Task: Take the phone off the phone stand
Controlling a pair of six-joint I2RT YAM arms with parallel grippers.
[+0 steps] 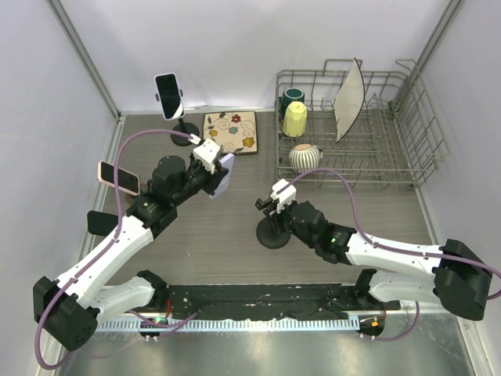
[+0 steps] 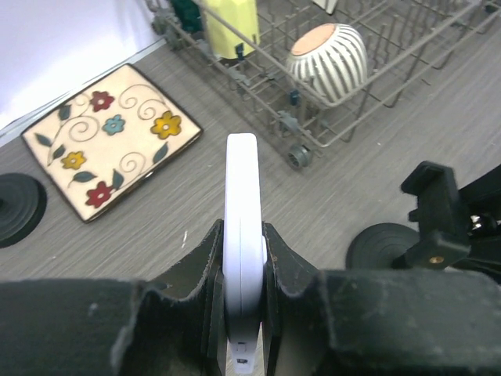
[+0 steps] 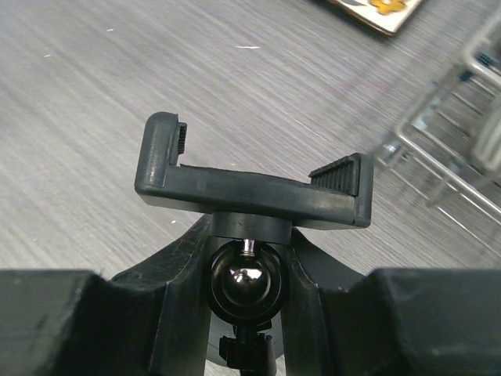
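Left pincer (image 2: 243,258) clamped tight on white phone (image 2: 241,188), edge-on above tabletop (image 2: 376,157), left of phone stand (image 3: 250,184), w/o contact. Right pincer (image 3: 249,266) closed round stand's ball joint (image 3: 246,283).

White phone (image 2: 241,227) sits edge-on, apart from black phone stand (image 3: 252,190).

Grey wood desk (image 1: 376,207), white walls round it.
Wire rack (image 1: 313,74) at back right.
In rack: green mug (image 1: 293,97) in back left corner, yellow cup (image 1: 295,119) just in front of it, striped bowl (image 1: 304,157) near front rail, white plate (image 1: 350,99) standing on edge in middle.
Flower tile (image 1: 231,131) flat on desk, just left of rack.
Black phone (image 1: 168,95) up on stand, back left, round foot (image 1: 185,138) beside tile.
Pink phone (image 1: 118,177) at left edge, tilted, up off desk.
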